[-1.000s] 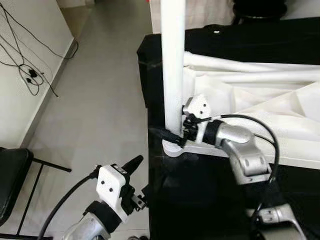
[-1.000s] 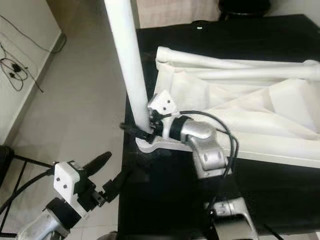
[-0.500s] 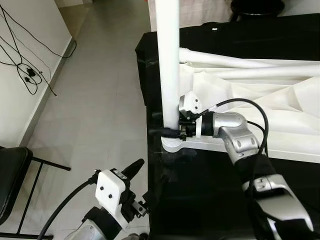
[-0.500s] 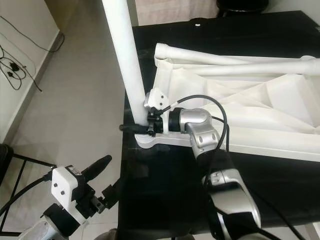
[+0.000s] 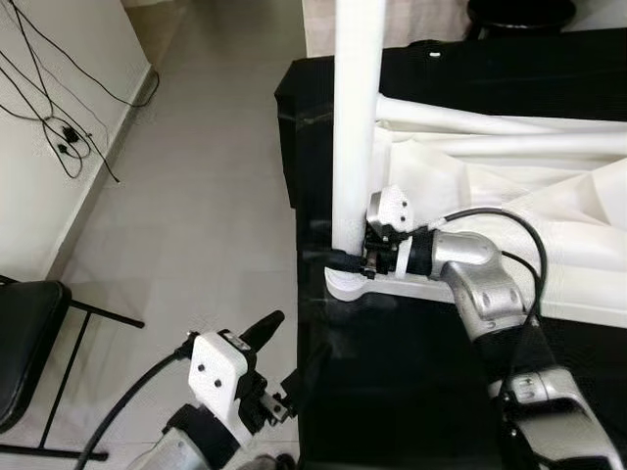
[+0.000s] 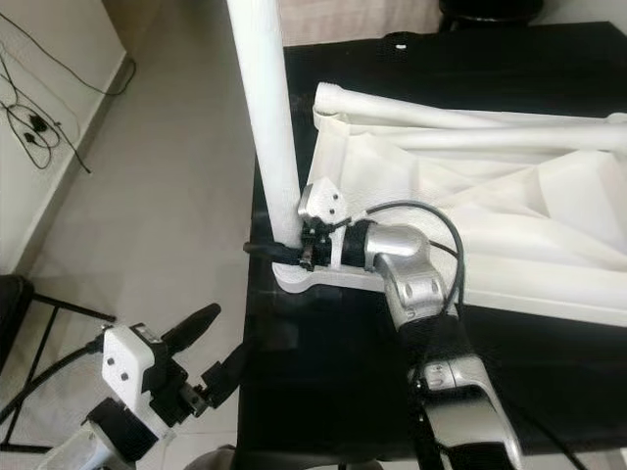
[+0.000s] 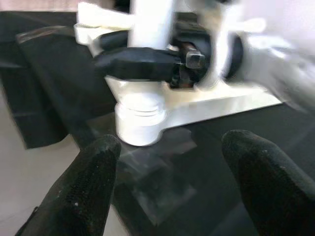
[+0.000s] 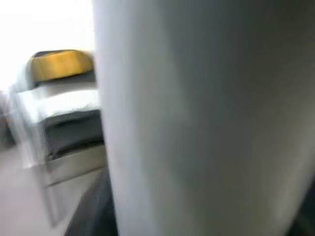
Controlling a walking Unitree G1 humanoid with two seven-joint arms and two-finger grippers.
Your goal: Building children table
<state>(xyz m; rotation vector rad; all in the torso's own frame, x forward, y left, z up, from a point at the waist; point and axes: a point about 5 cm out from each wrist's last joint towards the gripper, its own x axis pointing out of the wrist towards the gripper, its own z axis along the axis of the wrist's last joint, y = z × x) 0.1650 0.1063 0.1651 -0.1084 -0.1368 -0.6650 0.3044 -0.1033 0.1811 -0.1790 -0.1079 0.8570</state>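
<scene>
A white table top [image 5: 549, 225] lies upside down on a black-covered table [image 5: 411, 382]. One white table leg [image 5: 355, 117] stands upright in the corner socket [image 5: 343, 284] at the near left. My right gripper [image 5: 345, 253] is shut on the base of this leg, with one black finger [image 7: 138, 64] crossing in front of it. The leg sits very close in the right wrist view [image 8: 206, 118]. My left gripper [image 5: 294, 343] hangs low beside the table's left front corner, open and holding nothing; its fingers [image 7: 83, 187] point at the socket.
Two more white legs [image 5: 490, 122] lie across the upturned top. A black chair [image 5: 24, 333] stands on the floor at the left, and cables [image 5: 59, 137] trail along the wall. Pale tiled floor [image 5: 196, 196] lies open left of the table.
The camera has shifted slightly. My right wrist has turned a little while its fingers stay on the leg's base. The left gripper has barely moved.
</scene>
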